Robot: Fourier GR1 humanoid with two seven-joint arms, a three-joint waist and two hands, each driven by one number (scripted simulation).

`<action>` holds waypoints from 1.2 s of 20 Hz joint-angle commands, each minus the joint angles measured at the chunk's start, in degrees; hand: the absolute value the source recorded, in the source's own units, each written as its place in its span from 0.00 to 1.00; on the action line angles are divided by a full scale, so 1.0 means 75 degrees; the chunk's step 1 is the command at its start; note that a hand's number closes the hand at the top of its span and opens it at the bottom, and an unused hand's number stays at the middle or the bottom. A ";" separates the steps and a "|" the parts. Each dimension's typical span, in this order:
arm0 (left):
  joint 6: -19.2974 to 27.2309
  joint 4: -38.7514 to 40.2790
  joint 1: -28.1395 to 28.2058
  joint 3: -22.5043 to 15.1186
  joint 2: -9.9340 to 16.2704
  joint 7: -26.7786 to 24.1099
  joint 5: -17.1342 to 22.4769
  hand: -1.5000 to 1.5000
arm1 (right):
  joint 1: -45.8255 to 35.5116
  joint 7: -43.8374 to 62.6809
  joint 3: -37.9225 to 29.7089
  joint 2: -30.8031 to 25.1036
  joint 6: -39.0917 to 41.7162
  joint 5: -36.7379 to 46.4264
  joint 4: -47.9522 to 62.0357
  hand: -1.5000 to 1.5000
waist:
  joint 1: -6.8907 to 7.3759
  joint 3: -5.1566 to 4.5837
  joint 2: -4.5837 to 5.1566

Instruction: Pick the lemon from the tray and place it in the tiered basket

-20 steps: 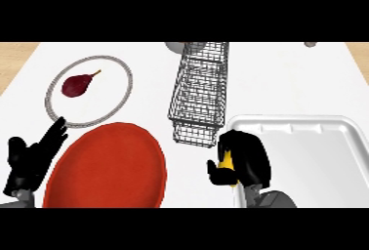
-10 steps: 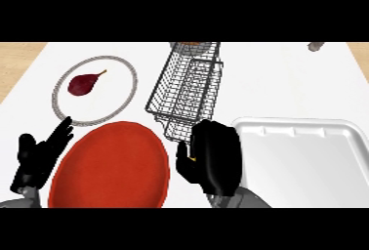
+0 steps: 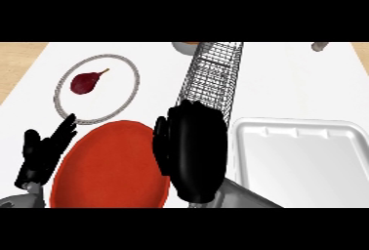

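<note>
Your right hand [image 3: 193,154] hangs over the near end of the tiered basket [image 3: 213,80], fingers curled under (probably wrapping the lemon, hidden; the tray [image 3: 302,161] shows none). Expect firm, smooth, roll-prone fruit: cup its middle. Left hand [image 3: 45,152] rests relaxed.

On the worktop [image 3: 302,83] the tiered basket [image 3: 213,78] stands at the middle, running toward the far edge. Left of it lies a plate [image 3: 127,100] with a piece of fruit [image 3: 87,82] on it. Nearer, in front of that plate, lies a larger plate [image 3: 108,168]. The tray [image 3: 302,156] sits at the near right (just beside the basket's near end). The right hand [image 3: 193,151] is between the larger plate and the tray; the left hand [image 3: 45,154] is at the larger plate's left edge.
</note>
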 commanded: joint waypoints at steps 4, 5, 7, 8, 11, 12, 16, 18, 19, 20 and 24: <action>0.0032 -0.0078 -0.0092 -0.0102 -0.0048 0.0033 -0.0081 0.50 | -0.1704 0.2095 -0.0347 0.0105 -0.0320 -0.0064 0.0662 1.00 | 0.0124 0.0018 0.0090; 0.0043 -0.0034 -0.0150 -0.0068 -0.0098 0.0012 -0.0022 0.50 | -0.2091 0.2023 -0.0639 0.0105 -0.0186 -0.0247 0.0830 1.00 | 0.0128 0.0011 0.0118; 0.0142 0.0151 -0.0195 -0.0008 -0.0064 -0.0053 -0.0107 0.50 | -0.2640 0.2035 -0.0796 0.0105 -0.0038 -0.0418 0.1315 1.00 | 0.0078 0.0005 0.0160; 0.0062 -0.0022 -0.0210 -0.0099 -0.0057 0.0032 -0.0103 0.50 | -0.2695 0.2103 -0.0818 0.0105 -0.0196 -0.0348 0.1656 1.00 | 0.0133 0.0014 0.0162; 0.0167 0.0194 -0.0344 -0.0029 -0.0166 -0.0091 -0.0077 0.50 | -0.3479 0.1966 -0.1092 0.0105 -0.0312 -0.0582 0.2411 1.00 | 0.0073 0.0012 0.0213; -0.0014 0.0233 -0.0337 -0.0021 -0.0051 -0.0046 -0.0019 0.50 | -0.3757 0.1911 -0.1249 0.0105 -0.0260 -0.0666 0.2675 1.00 | 0.0071 0.0013 0.0217; 0.0082 0.0260 -0.0401 -0.0029 -0.0118 -0.0109 -0.0066 0.50 | -0.4066 0.1443 -0.2048 0.0105 -0.1644 -0.1158 0.2900 1.00 | 0.0172 0.0028 0.0314; -0.0057 0.0050 -0.0314 0.0085 0.0071 -0.0013 0.0047 0.50 | -0.4342 0.1131 -0.2335 0.0106 -0.1887 -0.1354 0.3302 1.00 | 0.0100 0.0041 0.0260; 0.0073 0.0125 -0.0495 -0.0025 -0.0053 0.0015 -0.0071 0.50 | -0.4307 0.0998 -0.2309 0.0106 -0.2291 -0.1306 0.3551 1.00 | 0.0059 0.0038 0.0305; 0.0035 0.0090 -0.0347 0.0065 -0.0007 -0.0161 -0.0015 0.50 | -0.4556 0.1073 -0.2407 0.0106 -0.2217 -0.1476 0.3692 1.00 | 0.0075 0.0034 0.0268; 0.0153 0.0263 -0.0265 0.0052 -0.0176 -0.0212 -0.0043 0.50 | -0.5014 0.0443 -0.2734 0.0107 -0.2886 -0.1741 0.4803 1.00 | -0.0027 0.0032 0.0288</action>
